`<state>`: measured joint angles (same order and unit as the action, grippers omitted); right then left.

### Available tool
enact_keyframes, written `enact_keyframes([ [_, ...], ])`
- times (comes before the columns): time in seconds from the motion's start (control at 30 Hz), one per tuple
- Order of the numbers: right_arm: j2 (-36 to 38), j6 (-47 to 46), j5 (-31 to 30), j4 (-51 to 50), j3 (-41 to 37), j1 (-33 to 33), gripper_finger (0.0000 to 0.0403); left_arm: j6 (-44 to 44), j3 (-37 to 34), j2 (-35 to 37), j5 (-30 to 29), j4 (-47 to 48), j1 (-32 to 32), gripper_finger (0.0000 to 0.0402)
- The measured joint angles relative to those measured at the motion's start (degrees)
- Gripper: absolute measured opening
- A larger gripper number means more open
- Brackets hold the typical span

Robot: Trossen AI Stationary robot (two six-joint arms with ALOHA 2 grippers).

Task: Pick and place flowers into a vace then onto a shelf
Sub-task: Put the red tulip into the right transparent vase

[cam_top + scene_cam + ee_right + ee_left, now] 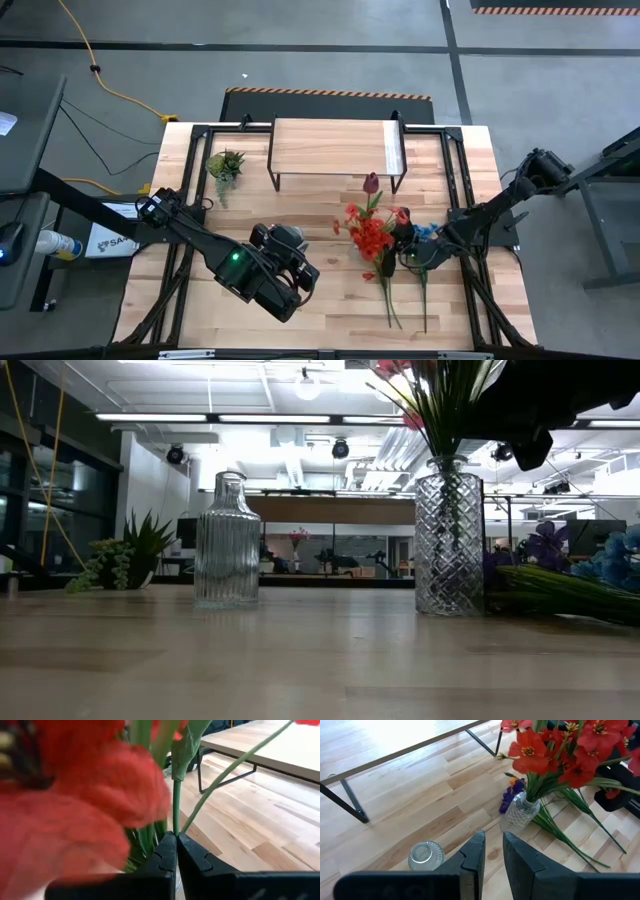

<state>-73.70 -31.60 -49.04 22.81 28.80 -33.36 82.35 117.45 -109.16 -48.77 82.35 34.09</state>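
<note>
Right tool (176,840) clenched on a green stem of the red flowers (372,236) standing in a cut-glass vase (448,545) at mid-desk (330,300), left tool (492,851), fingers slightly parted and grasping nothing, above a ribbed bottle (227,542), shelf (335,148) beyond.

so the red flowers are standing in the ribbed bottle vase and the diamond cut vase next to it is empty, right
Not quite: it is the other way round. The low view shows the flowers' stems standing in the diamond-cut vase, while the ribbed bottle vase beside it is empty. The left wrist view agrees: red flowers rise from the patterned vase, and the bottle's mouth holds nothing.
</note>
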Motion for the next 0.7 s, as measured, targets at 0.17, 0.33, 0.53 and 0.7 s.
enact_keyframes([
  [0.17, -1.8, -1.5, 0.6, 1.0, 0.0, 0.0, 0.0, 0.0, 0.0, 0.0, 0.0, 0.0, 0.0, 0.0104],
  [0.33, -2.8, -1.8, 1.6, 2.5, 0.0, 0.0, 0.0, 0.0, 0.0, 0.0, 0.0, 0.0, 0.0, 0.0104],
  [0.53, -2.9, -2.0, 1.6, 2.4, 0.0, 0.0, 0.0, 0.0, 0.0, 0.0, 0.0, 0.0, 0.0, 0.0104],
  [0.7, -2.9, -2.0, 2.2, 2.4, 0.0, 0.0, 0.0, 0.0, 0.0, 0.0, 0.0, 0.0, 0.0, 0.0104],
])
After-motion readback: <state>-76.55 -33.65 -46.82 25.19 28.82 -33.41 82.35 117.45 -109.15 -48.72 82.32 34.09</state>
